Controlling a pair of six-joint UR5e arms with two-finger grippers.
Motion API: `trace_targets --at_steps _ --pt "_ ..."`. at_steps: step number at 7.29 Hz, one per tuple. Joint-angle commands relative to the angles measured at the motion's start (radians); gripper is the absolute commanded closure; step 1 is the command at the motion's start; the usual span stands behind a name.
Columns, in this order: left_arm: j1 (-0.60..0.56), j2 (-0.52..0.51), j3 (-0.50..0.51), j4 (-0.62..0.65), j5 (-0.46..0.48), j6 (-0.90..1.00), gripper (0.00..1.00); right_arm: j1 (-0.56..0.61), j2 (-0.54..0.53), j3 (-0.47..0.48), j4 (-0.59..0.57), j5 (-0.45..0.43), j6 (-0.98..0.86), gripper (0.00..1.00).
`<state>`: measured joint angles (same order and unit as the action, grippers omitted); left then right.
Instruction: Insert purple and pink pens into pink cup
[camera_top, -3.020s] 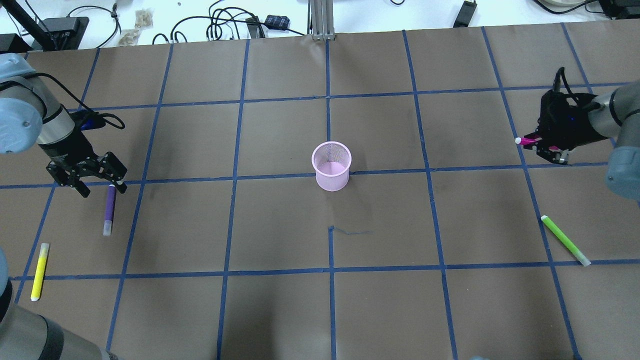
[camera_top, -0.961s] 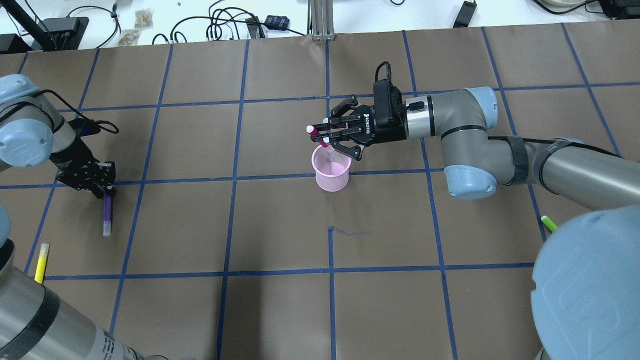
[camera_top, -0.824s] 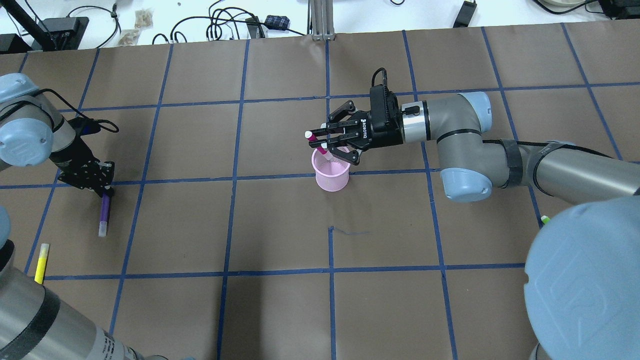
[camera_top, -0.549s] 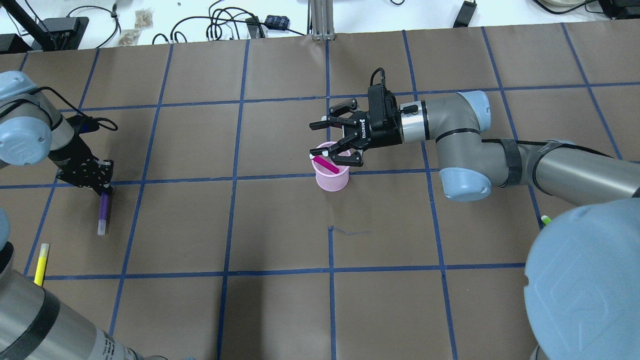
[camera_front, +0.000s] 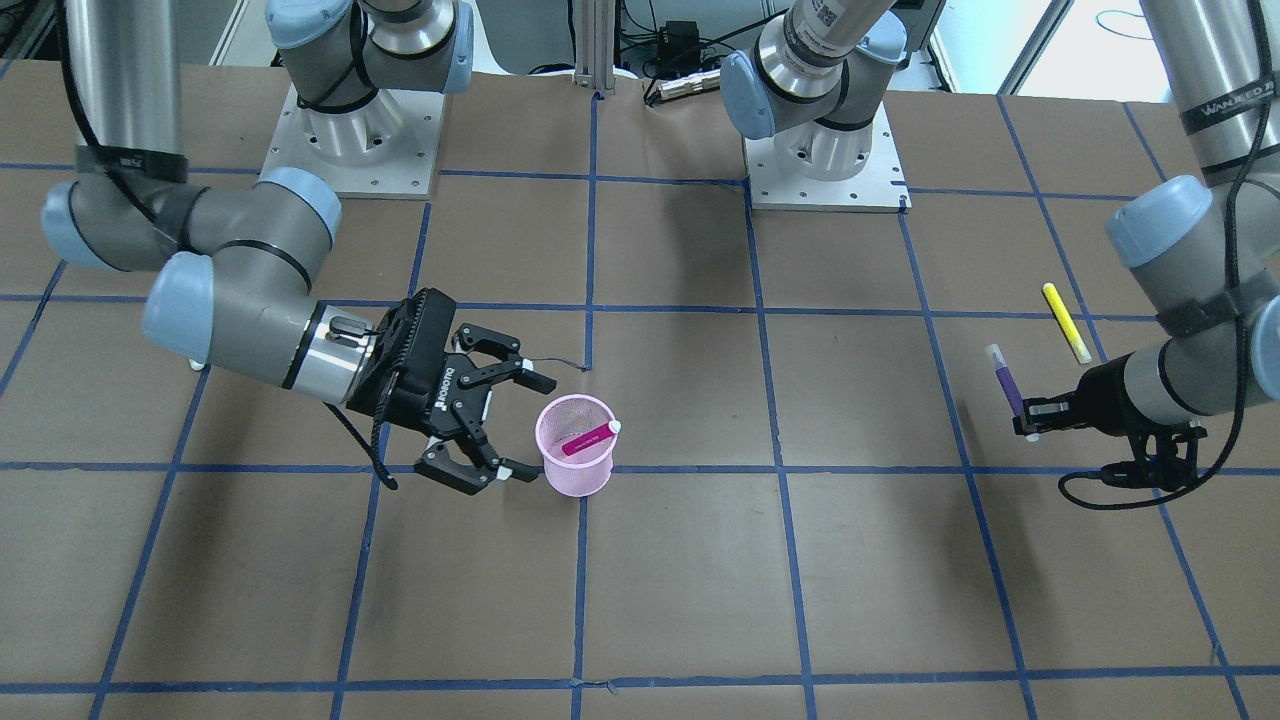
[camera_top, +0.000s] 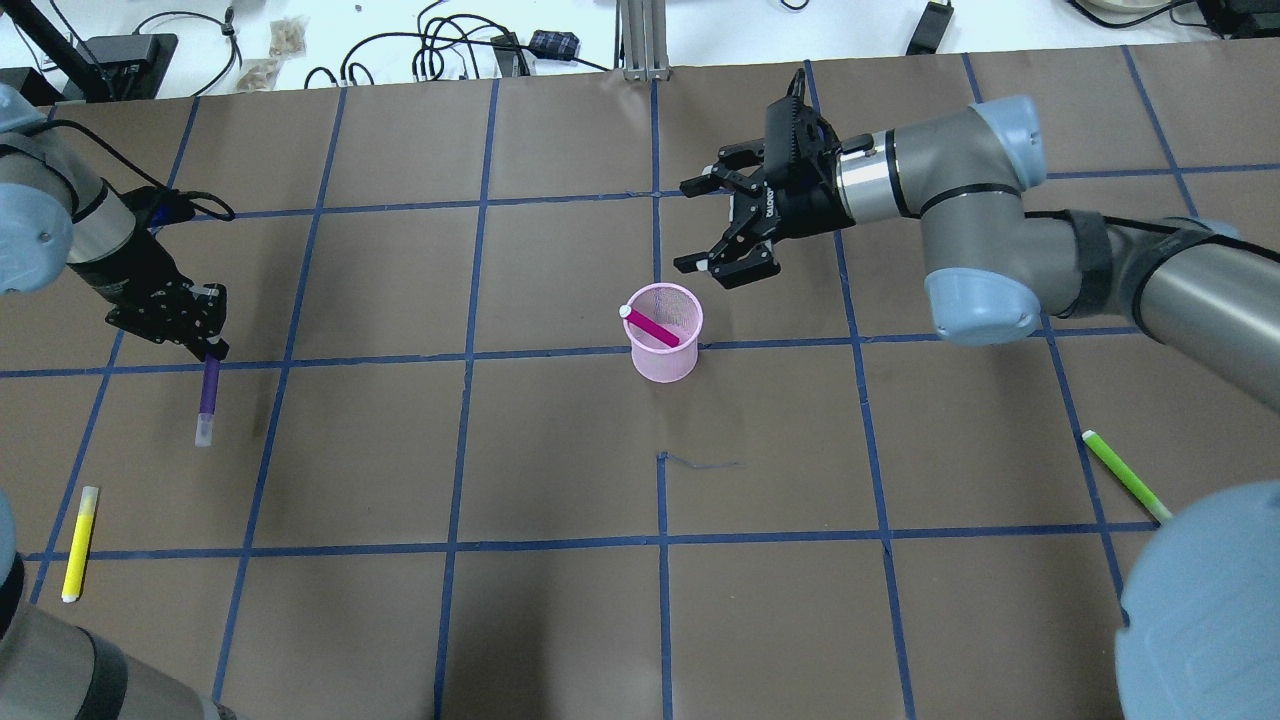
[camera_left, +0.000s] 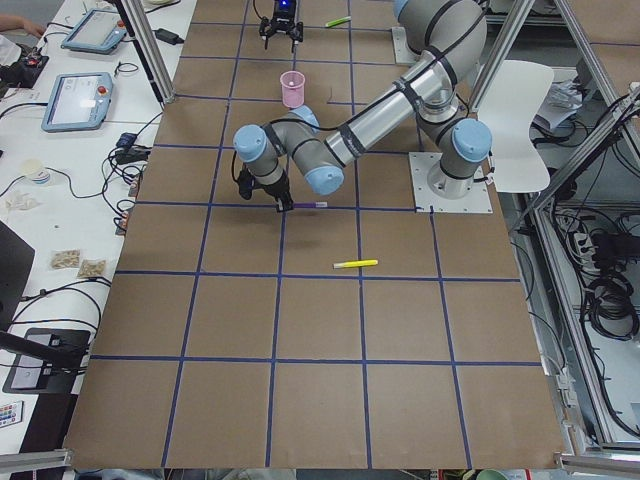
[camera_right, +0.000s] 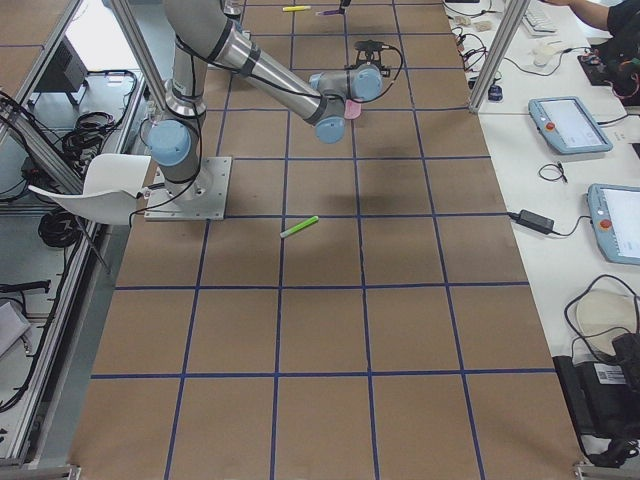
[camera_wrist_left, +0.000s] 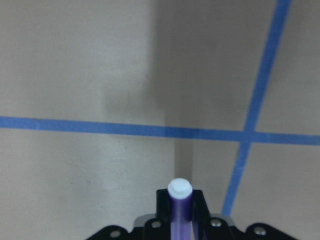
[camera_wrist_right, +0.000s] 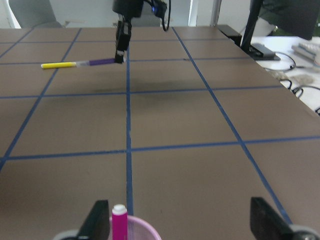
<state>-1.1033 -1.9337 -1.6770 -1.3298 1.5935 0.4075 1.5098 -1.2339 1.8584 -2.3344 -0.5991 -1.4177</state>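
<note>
Four pens in all, one of each colour, and a single cup. The pink cup (camera_top: 662, 366), a round mesh pot with an open top, slightly narrower at its foot, stands in the middle of the overhead view on the table (camera_top: 560, 440), which is covered in brown paper ruled with blue tape lines. It holds one pen only: the pink pen (camera_top: 655, 328), leaning slantwise with its white cap at the left of the rim. The right gripper (camera_top: 690, 226), fingers spread wide and empty, hangs just up and right of the cup in the frame, apart from it. At the left of the frame the left gripper (camera_top: 211, 348) is clenched on the upper end of the purple pen (camera_top: 207, 400), a slim cylinder whose white cap points toward the lower edge. The yellow pen (camera_top: 79, 543) lies flat at lower left, and the green pen (camera_top: 1125, 477) at lower right, its lower end hidden behind a blue arm joint
</note>
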Motion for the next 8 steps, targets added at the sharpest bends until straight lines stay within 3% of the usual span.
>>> trace_targets --at_steps 1,2,3,4,6,8 --pt "-0.085 0.123 -0.004 -0.028 -0.027 -0.07 1.0 -0.028 -0.149 -0.17 0.413 -0.413 0.008 0.0" --pt "-0.146 0.184 -0.018 -0.029 -0.1 -0.114 1.0 -0.028 -0.177 -0.259 0.567 -0.503 0.014 0.0" --pt "-0.249 0.221 -0.03 -0.013 -0.113 -0.134 1.0 -0.026 -0.18 -0.34 0.667 -0.691 0.011 0.0" --pt "-0.374 0.232 -0.018 0.05 -0.11 -0.235 1.0 -0.02 -0.183 -0.393 0.747 -0.8 0.022 0.0" --pt "-0.554 0.178 -0.03 0.35 -0.113 -0.428 1.0 -0.014 -0.177 -0.403 0.748 -0.803 0.25 0.0" --pt "-0.669 0.103 -0.018 0.543 -0.099 -0.676 1.0 -0.014 -0.2 -0.413 0.751 -0.814 0.313 0.0"
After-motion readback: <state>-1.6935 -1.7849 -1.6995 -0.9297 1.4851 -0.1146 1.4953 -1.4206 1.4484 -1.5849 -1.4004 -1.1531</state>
